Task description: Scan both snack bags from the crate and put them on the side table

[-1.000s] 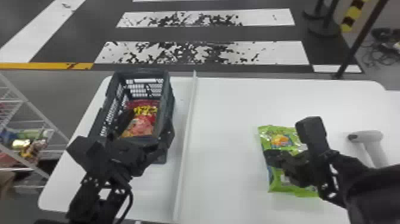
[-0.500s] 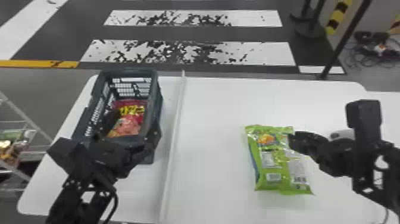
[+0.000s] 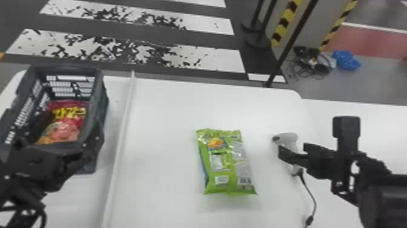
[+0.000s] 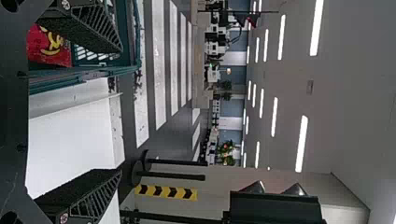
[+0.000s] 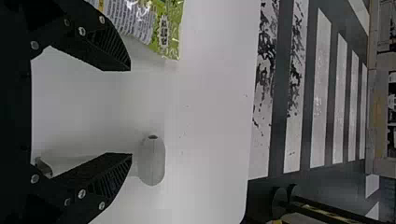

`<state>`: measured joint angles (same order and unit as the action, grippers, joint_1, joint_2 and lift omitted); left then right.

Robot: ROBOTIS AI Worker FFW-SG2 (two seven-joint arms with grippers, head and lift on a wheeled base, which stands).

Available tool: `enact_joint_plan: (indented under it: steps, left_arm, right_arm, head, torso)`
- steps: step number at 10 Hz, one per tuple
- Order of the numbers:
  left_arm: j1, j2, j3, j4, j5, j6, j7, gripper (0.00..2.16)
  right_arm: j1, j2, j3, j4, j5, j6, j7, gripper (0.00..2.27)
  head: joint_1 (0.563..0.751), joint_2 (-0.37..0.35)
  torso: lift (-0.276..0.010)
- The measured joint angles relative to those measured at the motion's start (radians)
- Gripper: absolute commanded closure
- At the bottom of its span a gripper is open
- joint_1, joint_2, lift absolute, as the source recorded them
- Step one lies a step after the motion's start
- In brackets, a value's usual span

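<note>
Item one, green snack bag: found flat on the white table, right of a long pale strip and well apart from it. A glossy, creased wrapper was noted, lime green for the most part, with blue along the left side. An orange and blue motif was printed near the far left corner; pale panels of small text were set along the middle and right, and two small light patches were placed near the close end. Crimped edges were seen at both ends.

Item two, red snack bag: held inside the dark crate, left of the strip. Bold yellow lettering was carried across the red upper part, with a pinkish-orange picture below. The bag was partly hidden by the crate's near wall and by the left gripper.

Left gripper: placed at the crate's near end, one finger over the interior. The fingers were spread apart, with nothing grasped.

Right gripper: located right of the green snack bag, near the scanner. Its fingers were parted widely and left empty.

Accessory: scanner, pale grey with a dark front end, laid on the table between the green snack bag and the right arm. A black cable was trailed from its handle toward the near side. At far right, the table was adjoined by another white surface.
</note>
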<state>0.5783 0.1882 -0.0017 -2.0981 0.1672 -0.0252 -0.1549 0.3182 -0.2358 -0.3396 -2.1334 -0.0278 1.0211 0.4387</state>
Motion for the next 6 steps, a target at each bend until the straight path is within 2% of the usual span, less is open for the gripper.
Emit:
enact_joint_plan:
  steps: [4, 5, 6]
  left_arm:
    - [0.000, -0.001, 0.000, 0.004, 0.000, 0.001, 0.000, 0.08]
    - [0.000, -0.001, 0.000, 0.005, 0.000, 0.001, 0.000, 0.08]
    - [0.000, -0.002, 0.000, 0.006, 0.000, 0.001, 0.000, 0.08]
  right_arm:
    - [-0.091, -0.059, -0.017, 0.256, -0.014, -0.073, 0.028, 0.07]
    - [-0.119, -0.072, -0.008, 0.308, -0.024, -0.074, 0.033, 0.16]
    - [-0.151, -0.085, 0.007, 0.361, -0.026, -0.074, 0.037, 0.43]
  head:
    - [0.695, -0.293]
    - [0.695, -0.295]
    - [0.695, -0.295]
  torso:
    - [-0.087]
    - [-0.087]
    - [-0.087]
